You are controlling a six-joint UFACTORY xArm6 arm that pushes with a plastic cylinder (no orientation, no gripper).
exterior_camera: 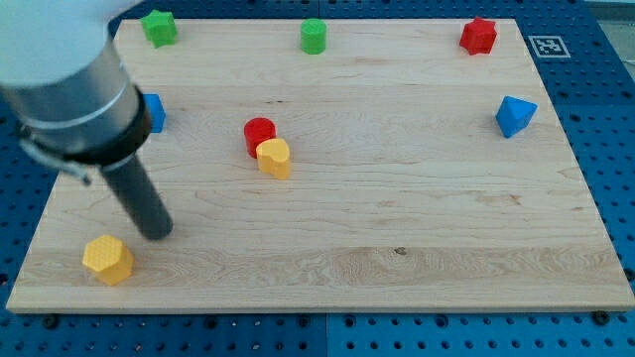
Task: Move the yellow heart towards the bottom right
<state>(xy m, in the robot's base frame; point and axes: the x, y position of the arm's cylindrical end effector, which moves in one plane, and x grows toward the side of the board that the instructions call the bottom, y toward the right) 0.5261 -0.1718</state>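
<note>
The yellow heart point(275, 157) lies left of the board's centre, touching the red cylinder point(259, 134) just up and left of it. My tip point(156, 232) rests on the board well to the left of and below the heart, apart from it. The yellow hexagonal block point(107, 259) sits just below-left of the tip, close but not touching.
A blue block point(153, 112) at the left is partly hidden behind the arm. A green star point(159, 27) and green cylinder point(314, 36) lie along the top edge, a red star point(478, 36) at top right, a blue block point(514, 115) at the right. The wooden board point(417, 248) ends near the view's bottom.
</note>
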